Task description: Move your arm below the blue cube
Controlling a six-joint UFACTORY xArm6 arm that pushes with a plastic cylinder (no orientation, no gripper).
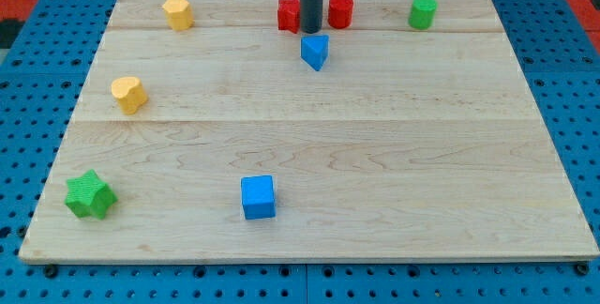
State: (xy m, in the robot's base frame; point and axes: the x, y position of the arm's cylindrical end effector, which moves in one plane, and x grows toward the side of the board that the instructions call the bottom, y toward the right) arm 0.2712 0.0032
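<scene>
Blue cube [258, 197] sits near the view's bottom edge of the wooden board [375, 154], left of centre, well apart from every other block. Green star-shaped block [90, 194] lies far to its left at about the same depth. No block stands between the cube and the board's bottom edge, so the target spot looks free.

My tip [310, 30] rests at the view's top, between the red block [289, 13] and the red cylinder [340, 10], just above the blue triangular block [316, 52]. The rod is bare: it holds nothing and touches no block that I can confirm.

Judgement: approach should swing wide of the blue triangle and pass the cube's side, since a straight run could nudge either.

Other blocks: two yellow [177, 12] [129, 94] at left, green cylinder [423, 11] top right.

No writing, labels or brands readable anywhere.
</scene>
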